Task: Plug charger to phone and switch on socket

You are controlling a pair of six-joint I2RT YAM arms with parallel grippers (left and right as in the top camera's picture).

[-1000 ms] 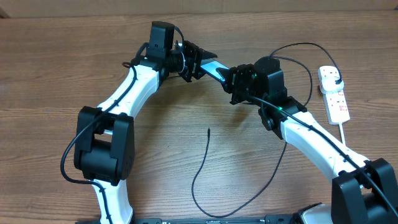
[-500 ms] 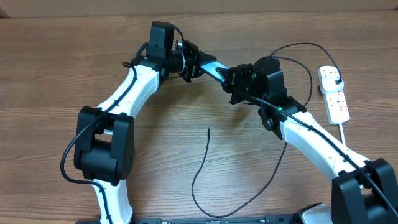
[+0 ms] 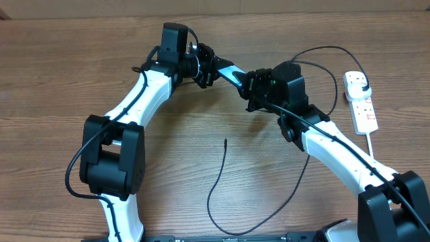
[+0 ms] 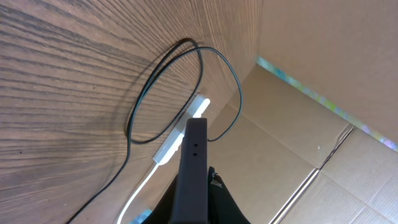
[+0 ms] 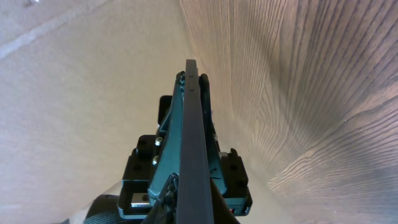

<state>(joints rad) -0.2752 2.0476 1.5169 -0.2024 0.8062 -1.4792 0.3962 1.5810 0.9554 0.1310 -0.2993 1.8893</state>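
The phone [image 3: 229, 72], its blue screen showing, hangs above the table between my two grippers. My left gripper [image 3: 212, 68] is shut on its far-left end and my right gripper [image 3: 247, 85] is shut on its near-right end. The left wrist view shows the phone's black edge [image 4: 194, 158] running up from the left gripper [image 4: 196, 202]. In the right wrist view the phone's edge [image 5: 193, 130] stands between the jaws. The charger's black cable [image 3: 216, 185] lies loose on the table, its connector tip [image 3: 225, 140] free, its plug [image 3: 363, 85] in the socket [image 3: 361, 102].
The socket's white strip [image 4: 181, 132] and thick white cord [image 4: 140, 186] lie on the wood at the right, with the charger cable [image 4: 155, 78] looping beside them. A cardboard wall [image 4: 298, 137] stands behind the table.
The left gripper's jaws have closed onto the phone's end. The right gripper and phone have hardly moved. The cable on the table has not moved.
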